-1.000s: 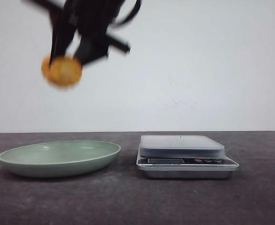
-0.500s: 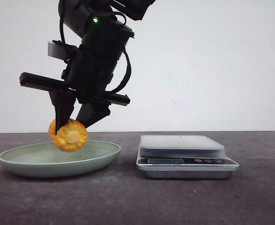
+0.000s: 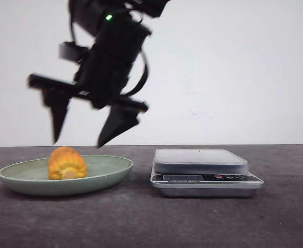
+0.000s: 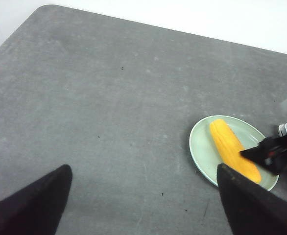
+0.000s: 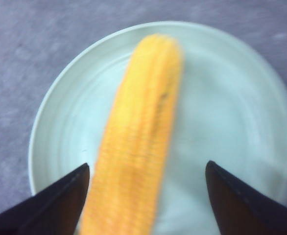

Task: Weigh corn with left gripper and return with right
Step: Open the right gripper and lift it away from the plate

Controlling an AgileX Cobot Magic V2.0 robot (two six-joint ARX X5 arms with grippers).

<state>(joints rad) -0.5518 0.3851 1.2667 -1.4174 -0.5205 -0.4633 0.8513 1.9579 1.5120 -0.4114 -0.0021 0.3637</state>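
Lying on its side in the shallow pale-green round plate point(image 3: 17, 178) is the orange-yellow corn cob point(image 3: 67, 164), apart from both hands. Just above it hangs the black 2-fingered right hand point(image 3: 77, 143), fingers spread wide. The black left hand point(image 4: 143, 169), well away over the grey tabletop point(image 4: 109, 98), is spread too.

The right pincer point(image 3: 77, 144) hangs over the left part of the bench, its fingers pointing down, spread wide and empty. The left pincer point(image 4: 143, 169) is spread wide too, holding nothing.
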